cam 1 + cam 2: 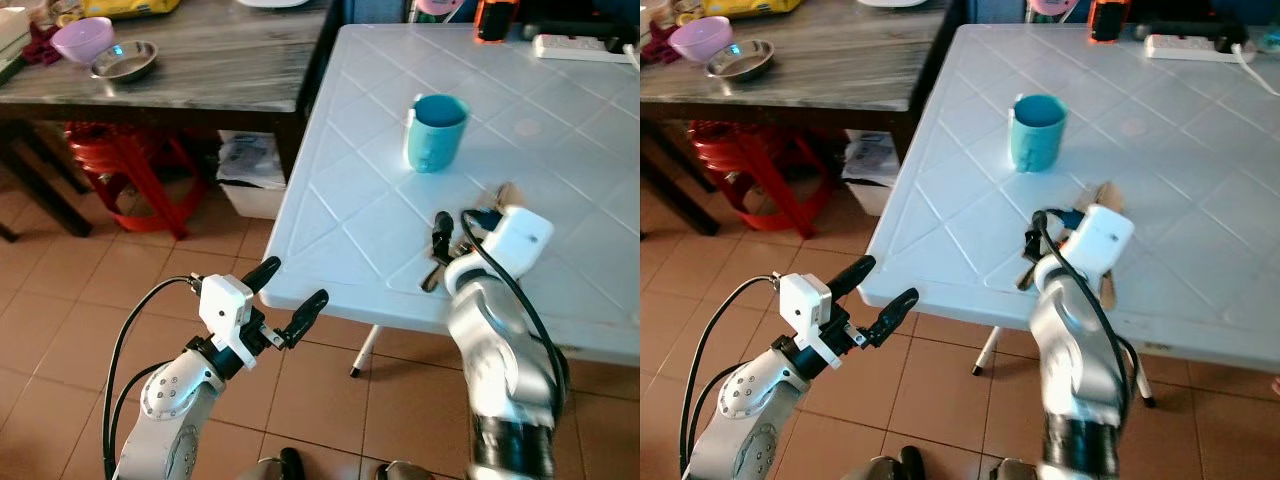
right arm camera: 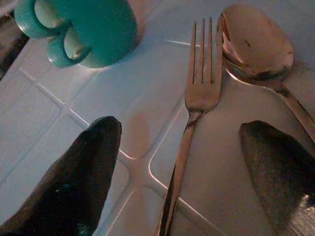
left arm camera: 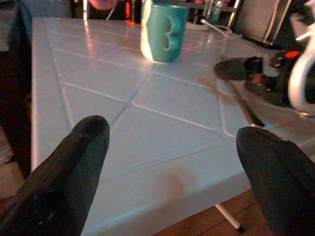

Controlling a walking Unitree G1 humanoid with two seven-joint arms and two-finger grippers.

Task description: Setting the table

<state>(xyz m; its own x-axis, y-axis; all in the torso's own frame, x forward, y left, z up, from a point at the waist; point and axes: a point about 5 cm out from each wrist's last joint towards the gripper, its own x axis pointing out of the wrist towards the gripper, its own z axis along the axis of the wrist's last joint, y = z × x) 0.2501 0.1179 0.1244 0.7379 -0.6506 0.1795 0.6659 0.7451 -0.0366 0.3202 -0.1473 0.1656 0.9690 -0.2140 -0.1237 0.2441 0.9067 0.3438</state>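
Right wrist view: we are holding our right hand (image 2: 179, 162) with fingers spread apart over the fork (image 2: 189, 123), the spoon (image 2: 256, 46) lying just beside it. The teal mug (image 2: 93, 29) is standing near, farther along the white worktop (image 1: 350, 200). Our left hand (image 1: 285, 300), fingers apart, is hovering at the worktop's corner.

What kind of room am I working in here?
Probably a home dining or kitchen area. A white plastic table holds a teal mug, a fork and a spoon; beside it a dark wooden table carries bowls, over a terracotta tiled floor.
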